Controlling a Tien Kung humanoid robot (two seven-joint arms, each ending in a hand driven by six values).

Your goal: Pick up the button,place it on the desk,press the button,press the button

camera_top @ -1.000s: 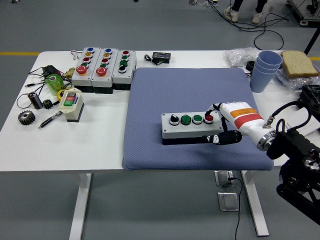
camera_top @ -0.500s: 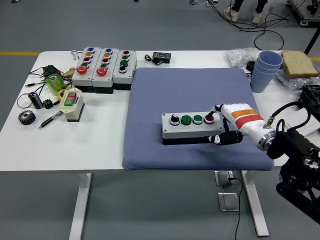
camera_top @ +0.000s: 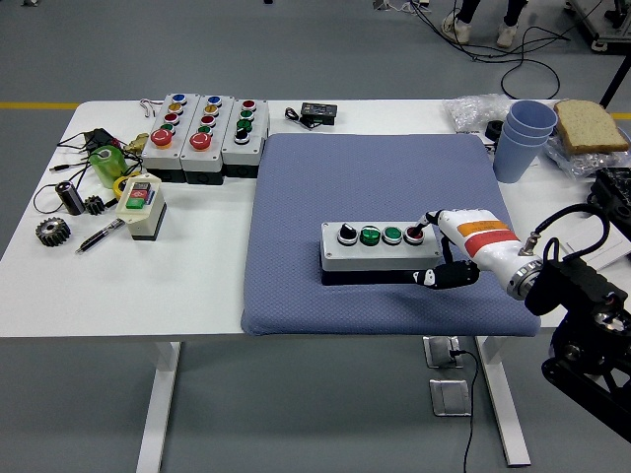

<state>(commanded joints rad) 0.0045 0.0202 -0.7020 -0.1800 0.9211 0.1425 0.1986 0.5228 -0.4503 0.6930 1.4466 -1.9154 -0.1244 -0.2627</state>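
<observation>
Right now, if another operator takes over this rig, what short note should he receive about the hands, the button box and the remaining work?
Right robot hand: at the right end of the grey four-button control box, a fingertip on its red button, thumb by the box's front side. It grasps nothing.
Left robot hand: not in view.
The box lies flat on the blue-grey mat on the white table.
Done: box picked and placed.
Left: cannot tell how many presses are made; finish them, then withdraw.
</observation>
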